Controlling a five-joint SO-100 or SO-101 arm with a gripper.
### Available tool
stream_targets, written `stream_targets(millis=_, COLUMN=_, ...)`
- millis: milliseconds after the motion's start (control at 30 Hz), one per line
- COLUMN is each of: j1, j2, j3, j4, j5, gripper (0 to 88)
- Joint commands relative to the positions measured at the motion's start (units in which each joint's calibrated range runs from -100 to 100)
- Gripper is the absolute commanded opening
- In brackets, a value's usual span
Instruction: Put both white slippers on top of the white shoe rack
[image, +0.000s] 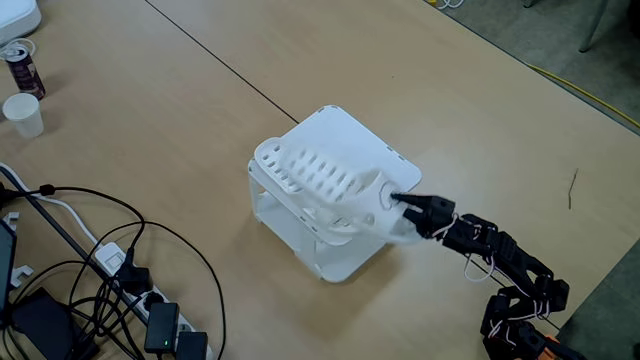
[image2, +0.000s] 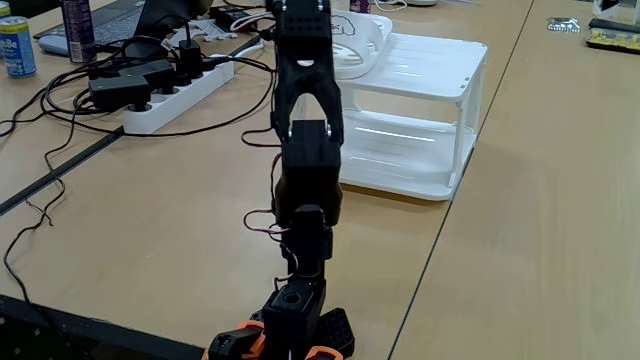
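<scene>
The white shoe rack (image: 355, 145) stands mid-table, and in the other fixed view its two tiers (image2: 425, 110) show behind the arm. One white slipper (image: 315, 175) with rows of oval slots is held slanted in the air above the rack's top. A drawn face (image2: 350, 28) shows past the arm. My gripper (image: 393, 201) reaches in from the lower right and is shut on the slipper's near end. A rounded white shape (image: 343, 228) sits under that slipper; I cannot tell what it is. The fingers are beyond the top edge of the view from behind.
A tangle of black cables and a power strip (image: 165, 325) fills the lower left, and the strip (image2: 180, 90) lies left of the arm. A paper cup (image: 22, 113) and a can (image: 22, 68) stand at the far left. A table seam (image: 230, 70) runs diagonally.
</scene>
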Motion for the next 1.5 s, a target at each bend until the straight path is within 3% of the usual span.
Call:
stream_targets(millis=0, j1=6.02, j2=-3.93, j3=-6.06, j4=-0.04, j5=0.42, gripper=0.8)
stream_targets(millis=400, j1=16.71, j2=4.74, j3=-10.03, j4=-0.21, j5=0.42, gripper=0.8)
stream_targets(millis=833, j1=17.12, j2=23.16, j3=-23.92, j4=-0.9, j5=0.42, gripper=0.8)
stream_targets(millis=1467, j1=24.03, j2=33.18, j3=-24.91, j4=-2.88, j5=0.42, gripper=0.8)
